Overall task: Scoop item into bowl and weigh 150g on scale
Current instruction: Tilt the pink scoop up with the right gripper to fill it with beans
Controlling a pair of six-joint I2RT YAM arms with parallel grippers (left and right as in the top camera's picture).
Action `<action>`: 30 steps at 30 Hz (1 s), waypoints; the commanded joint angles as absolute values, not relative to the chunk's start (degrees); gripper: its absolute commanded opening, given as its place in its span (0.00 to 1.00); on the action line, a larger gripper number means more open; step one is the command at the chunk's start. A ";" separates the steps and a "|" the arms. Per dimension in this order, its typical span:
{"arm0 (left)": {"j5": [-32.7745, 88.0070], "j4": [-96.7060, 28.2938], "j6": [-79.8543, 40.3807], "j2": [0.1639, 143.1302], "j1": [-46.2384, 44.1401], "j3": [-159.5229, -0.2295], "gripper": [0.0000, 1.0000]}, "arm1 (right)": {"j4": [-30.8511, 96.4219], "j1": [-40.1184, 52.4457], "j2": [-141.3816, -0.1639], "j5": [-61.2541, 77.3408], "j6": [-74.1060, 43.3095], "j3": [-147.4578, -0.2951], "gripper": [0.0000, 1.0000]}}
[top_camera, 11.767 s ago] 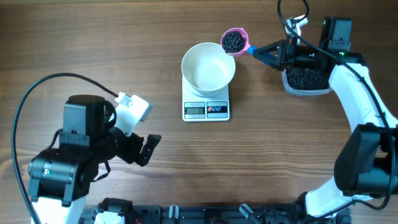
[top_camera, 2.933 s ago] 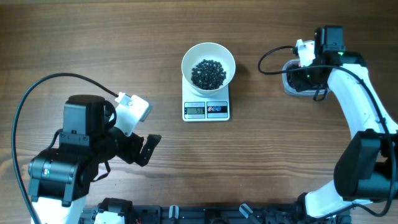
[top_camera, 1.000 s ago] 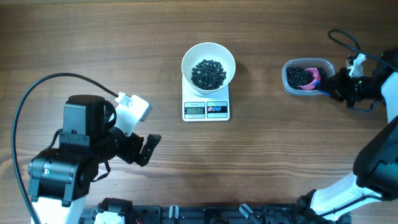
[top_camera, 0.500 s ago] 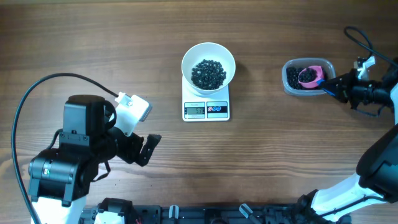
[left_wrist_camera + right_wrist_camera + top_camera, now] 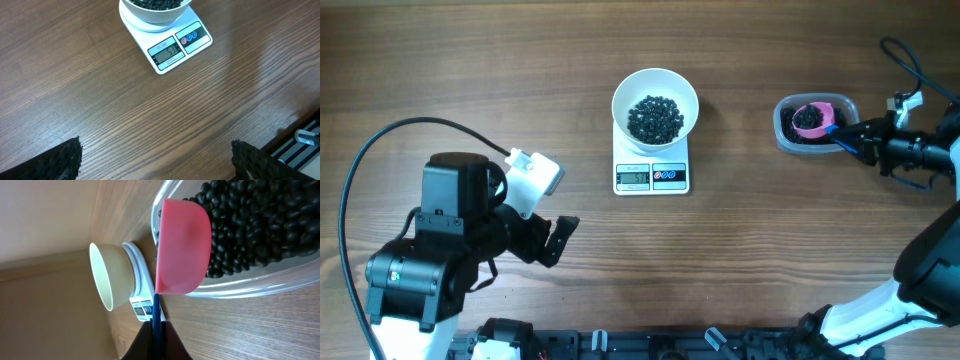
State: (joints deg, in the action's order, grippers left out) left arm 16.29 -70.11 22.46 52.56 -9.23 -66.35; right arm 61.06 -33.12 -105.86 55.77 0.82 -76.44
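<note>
Wood table (image 5: 770, 250): scale (image 5: 172, 50) w/ bowl (image 5: 619, 105) of pellets (image 5: 655, 118) reads 53; right gripper (image 5: 857, 139) clamps pink scoop (image 5: 182, 245), left gripper (image 5: 155, 162) wide.

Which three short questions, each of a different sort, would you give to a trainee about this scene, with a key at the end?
1. True or false: the white bowl of black pellets stands on the kitchen scale.
2. Where is the pink scoop?
A. at the clear tub, over the pellets in it
B. over the white bowl
C. lying on the wood beside the scale
3. Fill in: the right gripper is shut on the pink scoop's blue handle, and the left gripper is ___.
Key: 1 true; 2 A; 3 open.
</note>
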 commanded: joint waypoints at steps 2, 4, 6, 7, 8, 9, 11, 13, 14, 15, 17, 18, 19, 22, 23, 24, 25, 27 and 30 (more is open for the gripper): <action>15.97 -69.93 23.62 52.47 -8.82 -67.20 1.00 | 61.63 -33.63 -107.04 60.49 3.03 -76.20 0.04; 15.97 -69.93 23.62 52.47 -8.84 -67.20 1.00 | 62.06 -34.02 -107.04 62.33 3.03 -76.20 0.04; 15.97 -69.93 23.62 52.47 -8.82 -67.20 1.00 | 62.37 -34.57 -107.02 63.79 3.18 -76.20 0.04; 15.97 -69.93 23.62 52.47 -8.84 -67.20 1.00 | 62.46 -34.89 -107.04 64.47 3.66 -76.20 0.04; 15.97 -69.93 23.62 52.47 -8.82 -67.20 1.00 | 62.63 -35.20 -107.04 65.08 4.19 -76.20 0.04; 15.97 -69.93 23.62 52.47 -8.82 -67.20 1.00 | 62.96 -35.51 -107.04 65.60 4.51 -76.20 0.04; 15.97 -69.93 23.62 52.47 -8.84 -67.20 1.00 | 63.72 -35.90 -107.04 65.78 4.60 -76.20 0.05; 15.97 -69.93 23.62 52.47 -8.82 -67.20 1.00 | 64.38 -36.10 -107.02 66.98 5.96 -76.20 0.04; 15.97 -69.93 23.62 52.47 -8.82 -67.20 1.00 | 64.66 -36.10 -107.02 68.64 6.24 -76.20 0.04; 15.97 -69.93 23.62 52.47 -8.82 -67.20 1.00 | 64.71 -36.10 -107.02 69.58 6.42 -76.20 0.04; 15.97 -69.93 23.62 52.47 -8.82 -67.20 1.00 | 64.73 -36.10 -107.02 70.98 6.46 -76.20 0.04; 15.97 -69.93 23.62 52.47 -8.82 -67.20 1.00 | 64.84 -36.10 -107.00 71.50 6.48 -76.20 0.04; 15.97 -69.93 23.62 52.47 -8.84 -67.20 1.00 | 65.06 -36.07 -106.91 72.27 6.52 -76.20 0.04; 15.97 -69.93 23.62 52.47 -8.82 -67.20 1.00 | 65.80 -36.07 -106.76 72.60 6.52 -76.20 0.04; 15.97 -69.93 23.62 52.47 -8.82 -67.20 1.00 | 65.84 -35.99 -106.72 72.64 6.55 -76.20 0.04; 15.97 -69.93 23.62 52.47 -8.84 -67.20 1.00 | 65.87 -35.81 -106.61 73.58 6.52 -76.20 0.04; 15.97 -69.95 23.62 52.47 -8.84 -67.20 1.00 | 65.84 -35.55 -106.43 74.98 6.55 -76.23 0.05; 15.97 -69.93 23.62 52.47 -8.84 -67.20 1.00 | 65.39 -34.74 -105.71 76.44 6.59 -76.23 0.04; 15.97 -69.93 23.62 52.47 -8.84 -67.20 1.00 | 65.36 -32.77 -104.18 76.42 6.26 -76.23 0.04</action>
State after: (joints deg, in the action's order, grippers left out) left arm 16.29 -70.11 22.46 52.56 -9.23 -66.35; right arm 65.58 -34.81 -105.86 72.47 4.84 -76.42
